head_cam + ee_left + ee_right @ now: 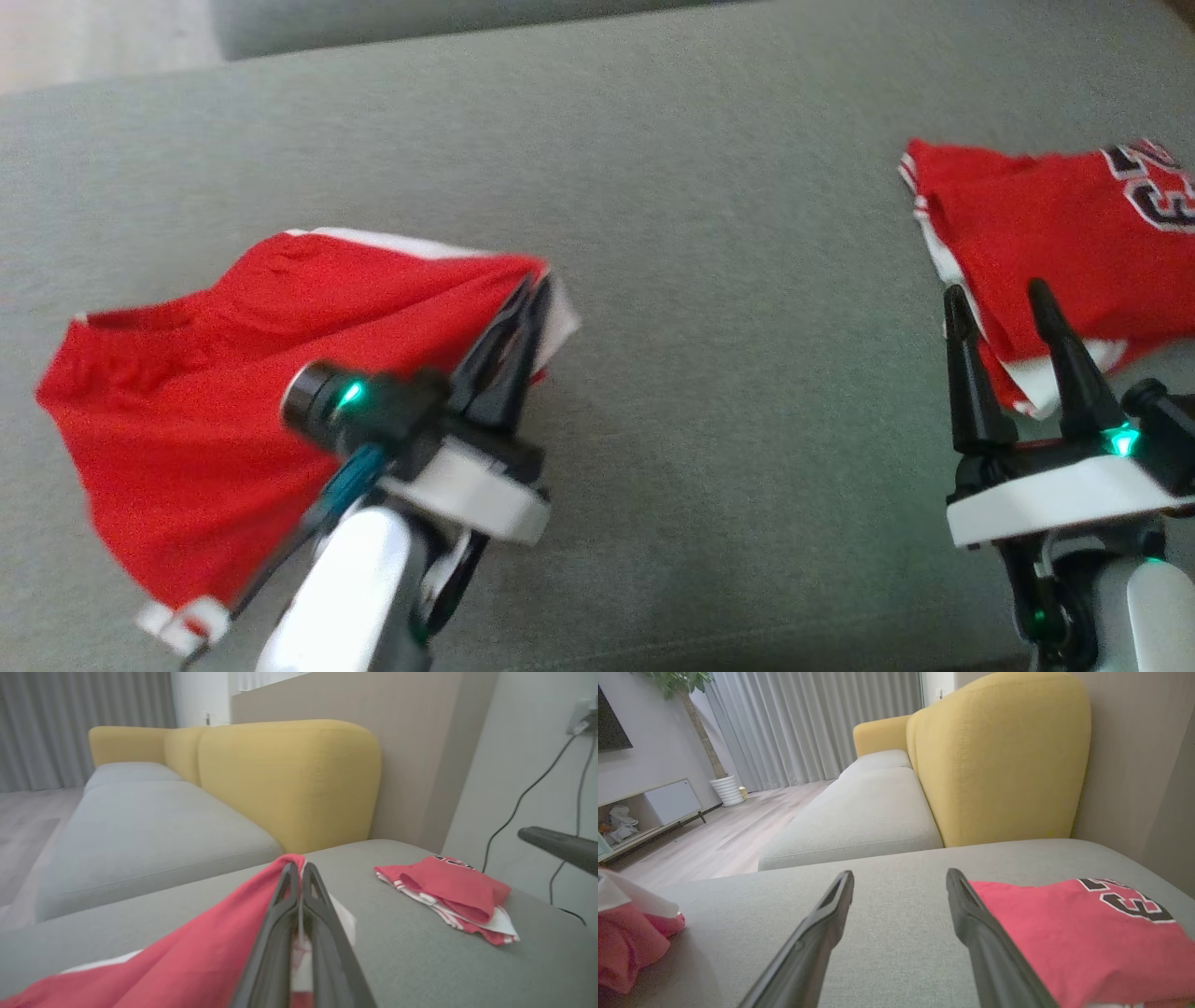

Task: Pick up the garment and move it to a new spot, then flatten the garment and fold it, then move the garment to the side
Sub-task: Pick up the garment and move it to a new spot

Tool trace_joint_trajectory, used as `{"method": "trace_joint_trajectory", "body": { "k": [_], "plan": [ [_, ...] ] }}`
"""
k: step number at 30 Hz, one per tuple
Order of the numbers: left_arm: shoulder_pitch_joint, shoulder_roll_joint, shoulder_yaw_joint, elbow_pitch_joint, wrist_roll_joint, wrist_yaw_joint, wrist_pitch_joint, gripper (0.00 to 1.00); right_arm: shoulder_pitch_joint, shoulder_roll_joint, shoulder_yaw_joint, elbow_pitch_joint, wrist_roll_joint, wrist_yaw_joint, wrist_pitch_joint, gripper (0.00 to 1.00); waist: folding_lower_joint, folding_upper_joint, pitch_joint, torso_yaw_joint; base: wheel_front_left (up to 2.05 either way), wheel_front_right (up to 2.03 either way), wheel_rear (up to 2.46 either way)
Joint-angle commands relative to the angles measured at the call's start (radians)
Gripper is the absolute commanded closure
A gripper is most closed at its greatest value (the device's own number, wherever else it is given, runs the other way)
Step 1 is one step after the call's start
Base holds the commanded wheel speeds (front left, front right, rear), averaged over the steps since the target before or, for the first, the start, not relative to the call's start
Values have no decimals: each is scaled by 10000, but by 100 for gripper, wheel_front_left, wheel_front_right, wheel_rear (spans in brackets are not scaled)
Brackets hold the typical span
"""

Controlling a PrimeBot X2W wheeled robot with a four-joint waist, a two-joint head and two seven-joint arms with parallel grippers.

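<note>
Two grippers near: left gripper pressed together, pinching the right corner of the red garment, its cloth trailing left on the grey cushion; right gripper spread, holding nothing, at the near edge of a folded red jersey; farther off, yellow sofa back, curtains.

- A broad bare stretch of grey seat cushion lay between two garments, open for either gripper to pass.
- On the robot's left, red shorts covered the cushion. One corner was lifted and pinched in the closed left gripper, and that arm lay across the cloth.
- On the right, a folded red jersey took up the cushion. The right gripper, fingers spread apart, stood at its near edge.
- The far strip of cushion behind both garments was bare.
- Beyond it, a yellow backrest rose as a barrier. A wall with hanging cables closed off the jersey's side.
</note>
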Motion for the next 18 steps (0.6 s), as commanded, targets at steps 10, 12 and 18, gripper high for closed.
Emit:
{"method": "trace_joint_trajectory", "body": {
  "k": [10, 12, 18],
  "plan": [
    [-2923, -122, -1410, 709, 38, -304, -181, 100, -881, -31, 479, 164, 645, 67, -757, 0, 1, 0, 1888, -2065, 0, 0, 0],
    [-3224, -126, -1705, 1048, 34, -292, -72, 100, -960, -31, 541, 304, 764, 67, -919, 0, 1, 0, 2145, -2285, 0, 0, 0],
    [-3825, -129, -2423, 2598, 125, -316, 412, 100, -1140, -30, 683, 719, 1029, 67, -1303, 0, 1, 0, 2576, -2562, 0, 0, 0]
  ]
}}
